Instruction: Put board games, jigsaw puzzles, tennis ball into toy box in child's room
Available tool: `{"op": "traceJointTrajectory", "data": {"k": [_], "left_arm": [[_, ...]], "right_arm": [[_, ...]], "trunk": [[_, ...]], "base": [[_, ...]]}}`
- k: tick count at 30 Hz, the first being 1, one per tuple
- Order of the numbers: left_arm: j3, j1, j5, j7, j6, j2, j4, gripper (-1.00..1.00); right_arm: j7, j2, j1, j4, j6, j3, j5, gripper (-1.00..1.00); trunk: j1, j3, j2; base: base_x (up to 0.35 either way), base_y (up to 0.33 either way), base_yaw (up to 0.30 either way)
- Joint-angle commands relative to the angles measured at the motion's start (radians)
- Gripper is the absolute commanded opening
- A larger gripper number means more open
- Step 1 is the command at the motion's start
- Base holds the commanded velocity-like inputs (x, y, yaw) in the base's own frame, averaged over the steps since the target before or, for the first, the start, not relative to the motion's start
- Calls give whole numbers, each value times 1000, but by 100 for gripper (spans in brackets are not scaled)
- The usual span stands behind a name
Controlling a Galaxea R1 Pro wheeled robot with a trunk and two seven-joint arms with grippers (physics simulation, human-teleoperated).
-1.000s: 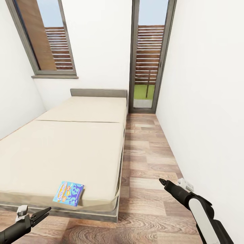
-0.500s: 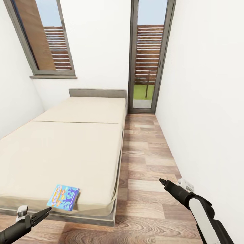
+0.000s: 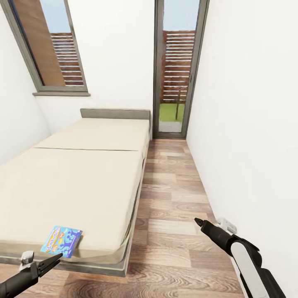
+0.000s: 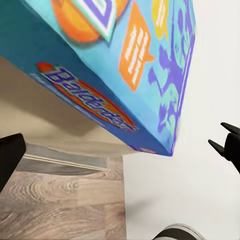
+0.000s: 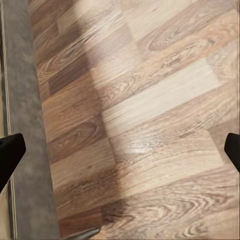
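Observation:
A blue board game box (image 3: pixel 61 241) with orange lettering lies flat on the beige bed (image 3: pixel 78 186), near its front corner. My left gripper (image 3: pixel 51 260) hovers just in front of and below that corner, open, holding nothing. In the left wrist view the box (image 4: pixel 115 65) looms close above the gap between the fingers of the left gripper (image 4: pixel 120 150). My right gripper (image 3: pixel 199 223) hangs open over the wood floor beside the right wall. It (image 5: pixel 120 150) is empty in the right wrist view.
A wood-floor aisle (image 3: pixel 174 198) runs between the bed and the white right wall (image 3: pixel 248 124) to a glass door (image 3: pixel 176 70). A window (image 3: pixel 49 45) sits above the bed's head. The grey bed frame (image 5: pixel 25 125) edges the right wrist view.
The whole picture has slid left, so the camera has moved. The board game now sits nearer my left gripper in the picture. Both arms hold the same pose.

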Motion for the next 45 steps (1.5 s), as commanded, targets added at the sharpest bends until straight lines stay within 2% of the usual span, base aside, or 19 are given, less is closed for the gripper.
{"op": "traceJointTrajectory", "data": {"k": [1, 45], "left_arm": [[2, -1, -1, -4, 10, 0, -1, 100], [1, -1, -1, -6, 10, 0, -1, 100]], "right_arm": [[-9, 0, -1, -1, 2, 0, -10, 100], [-9, -4, -1, -1, 2, -1, -12, 100]], "trunk": [[0, -1, 0], [0, -1, 0]], "base": [[0, -262, 0], [15, -16, 0]]}}
